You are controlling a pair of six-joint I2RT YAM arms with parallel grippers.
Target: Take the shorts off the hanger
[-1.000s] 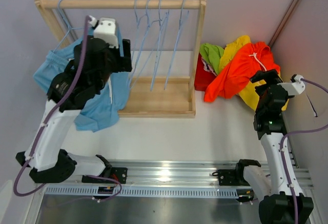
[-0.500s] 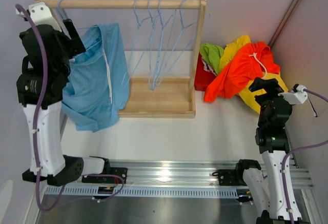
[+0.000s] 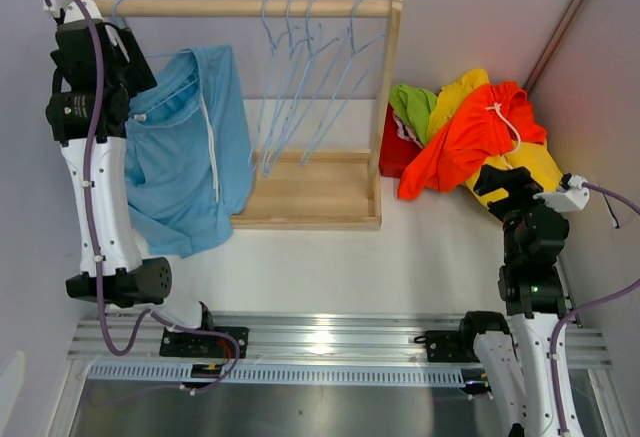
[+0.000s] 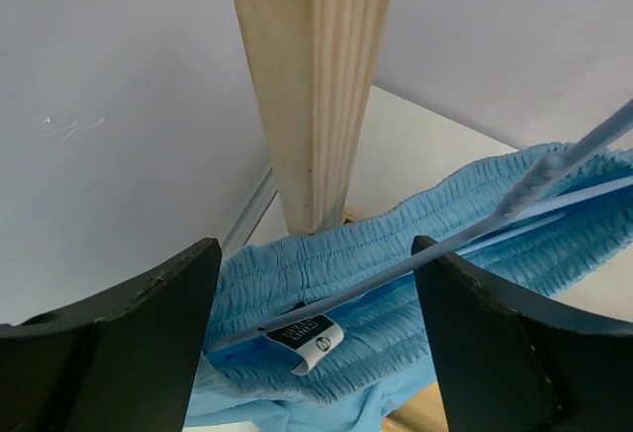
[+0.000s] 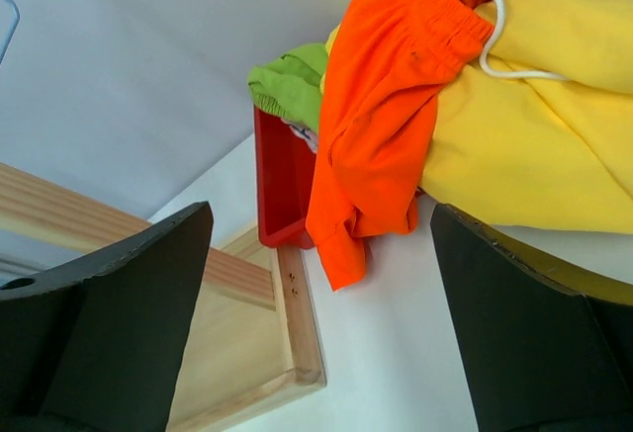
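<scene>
The left gripper (image 4: 316, 249) is seen spread and empty before the light blue shorts (image 4: 396, 264) on their hanger (image 4: 447, 245), the right gripper (image 5: 321, 215) likewise before the orange-red shorts (image 5: 381, 106).

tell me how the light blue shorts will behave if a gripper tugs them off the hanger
Probably floppy: the light blue shorts hang in loose folds, so they should sag wherever gripped. Likely light, since a thin wire hanger carries them. The gathered waistband looks elastic, so it may stretch before slipping free.
</scene>
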